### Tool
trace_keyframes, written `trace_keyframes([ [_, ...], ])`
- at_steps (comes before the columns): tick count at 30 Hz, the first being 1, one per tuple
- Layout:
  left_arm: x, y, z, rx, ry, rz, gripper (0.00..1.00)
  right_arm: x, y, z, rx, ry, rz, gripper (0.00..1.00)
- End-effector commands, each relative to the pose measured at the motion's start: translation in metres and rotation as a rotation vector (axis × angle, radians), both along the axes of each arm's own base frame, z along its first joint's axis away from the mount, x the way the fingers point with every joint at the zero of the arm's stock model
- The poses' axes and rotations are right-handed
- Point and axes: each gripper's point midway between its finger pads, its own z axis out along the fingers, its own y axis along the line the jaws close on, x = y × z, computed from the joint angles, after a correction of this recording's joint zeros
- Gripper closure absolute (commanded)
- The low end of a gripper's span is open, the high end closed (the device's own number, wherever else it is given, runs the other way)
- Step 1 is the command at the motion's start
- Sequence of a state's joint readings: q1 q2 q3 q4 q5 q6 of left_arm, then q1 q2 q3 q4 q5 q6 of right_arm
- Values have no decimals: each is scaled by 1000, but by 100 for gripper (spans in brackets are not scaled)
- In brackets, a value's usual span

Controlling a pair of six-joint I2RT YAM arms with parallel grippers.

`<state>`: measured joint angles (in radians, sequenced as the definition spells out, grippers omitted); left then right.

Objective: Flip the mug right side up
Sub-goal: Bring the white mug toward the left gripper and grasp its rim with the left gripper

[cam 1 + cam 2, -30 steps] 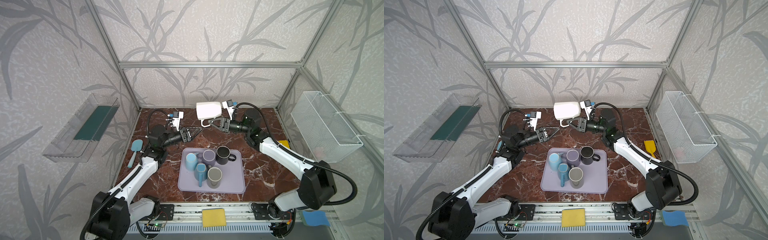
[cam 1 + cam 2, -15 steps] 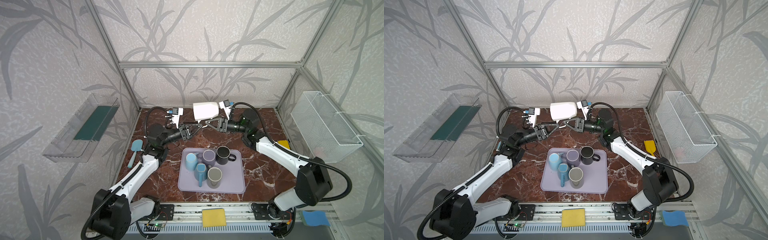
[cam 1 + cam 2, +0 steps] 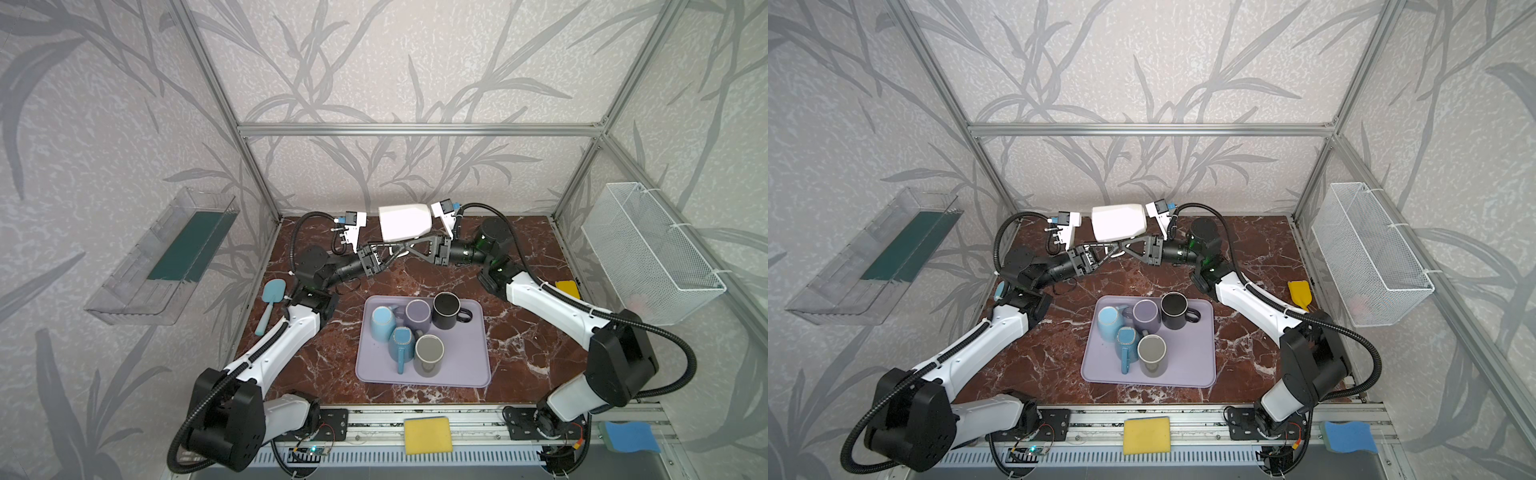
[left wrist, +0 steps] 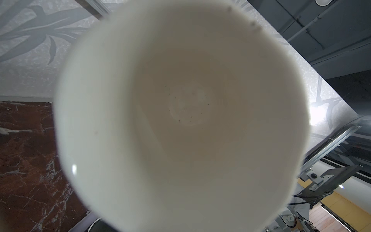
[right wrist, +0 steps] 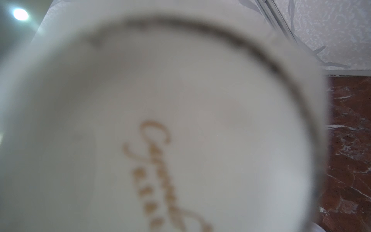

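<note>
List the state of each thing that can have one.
left gripper, tips under the white mug, jaws unclear.
right gripper, jaws shut on the white mug.
white mug, aloft, on its side, mouth toward the left gripper.
tray, holds five standing mugs.

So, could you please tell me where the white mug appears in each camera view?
Both top views: white mug on its side in the air, back centre.
Left wrist: fills most of the picture, open mouth towards the camera.
Right wrist: fills most of the picture, base with gold lettering.
Shared landmark: red marble tabletop.
</note>
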<state>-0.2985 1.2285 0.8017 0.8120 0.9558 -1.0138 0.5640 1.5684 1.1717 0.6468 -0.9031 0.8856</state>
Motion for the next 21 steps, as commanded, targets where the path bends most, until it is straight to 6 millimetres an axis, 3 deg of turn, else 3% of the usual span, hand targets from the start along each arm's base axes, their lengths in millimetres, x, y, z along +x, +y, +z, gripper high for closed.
trace_keyframes([
  [1,-11,0,25,-35,-90,-32,62,-12,-3,44,92,-154,22,98],
  [21,-11,3,22,-32,-88,-9,97,-14,-4,43,99,-151,28,98],
])
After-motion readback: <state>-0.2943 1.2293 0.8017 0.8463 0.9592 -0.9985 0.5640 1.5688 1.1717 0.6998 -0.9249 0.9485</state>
